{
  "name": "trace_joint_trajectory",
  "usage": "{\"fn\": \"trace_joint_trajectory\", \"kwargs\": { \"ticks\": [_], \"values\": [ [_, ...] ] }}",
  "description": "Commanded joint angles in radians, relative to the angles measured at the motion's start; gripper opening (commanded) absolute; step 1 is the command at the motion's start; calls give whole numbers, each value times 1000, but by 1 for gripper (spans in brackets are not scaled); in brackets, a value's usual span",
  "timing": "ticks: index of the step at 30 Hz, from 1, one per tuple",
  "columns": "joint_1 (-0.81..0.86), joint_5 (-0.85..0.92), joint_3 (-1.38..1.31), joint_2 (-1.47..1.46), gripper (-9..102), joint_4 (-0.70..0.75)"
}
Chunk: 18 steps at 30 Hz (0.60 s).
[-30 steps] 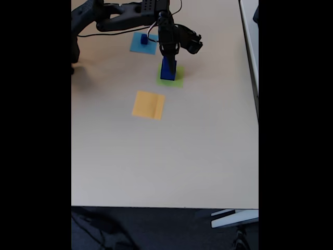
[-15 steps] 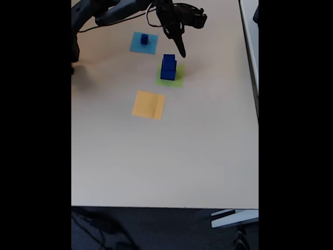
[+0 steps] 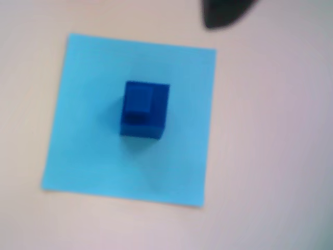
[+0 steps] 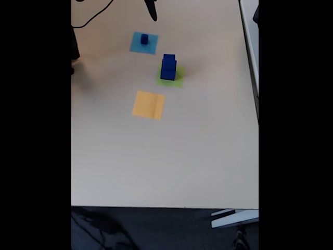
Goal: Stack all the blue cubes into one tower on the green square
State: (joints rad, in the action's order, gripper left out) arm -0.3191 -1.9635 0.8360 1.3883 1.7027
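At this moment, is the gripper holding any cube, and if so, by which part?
Nothing is held. The gripper is raised near the table's far edge with nothing in it; the small blue cube sits free on the light-blue square, and the tower stands on the green square.

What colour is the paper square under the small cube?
Light blue; the paper square under the small cube shows best in the wrist view.

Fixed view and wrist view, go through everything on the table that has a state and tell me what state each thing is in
Dark-blue stepped tower: upright on the light-green paper square.
Small dark-blue cube: on the light-blue paper square, near its middle, not gripped; a smaller blue block seems to sit on top.
Orange-yellow paper square: flat, bare.
Black gripper: raised at the table's far edge, holding nothing visible; jaws unclear.
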Motion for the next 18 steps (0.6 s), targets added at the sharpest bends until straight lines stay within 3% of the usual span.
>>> {"fn": "trace_joint_trajectory", "kwargs": {
  "ticks": [1,12,18],
  "values": [
    [-49,-103,3,31,38,3],
    [-64,-110,-147,-242,36,41],
    [-61,-92,-147,-314,26,44]
  ]
}}
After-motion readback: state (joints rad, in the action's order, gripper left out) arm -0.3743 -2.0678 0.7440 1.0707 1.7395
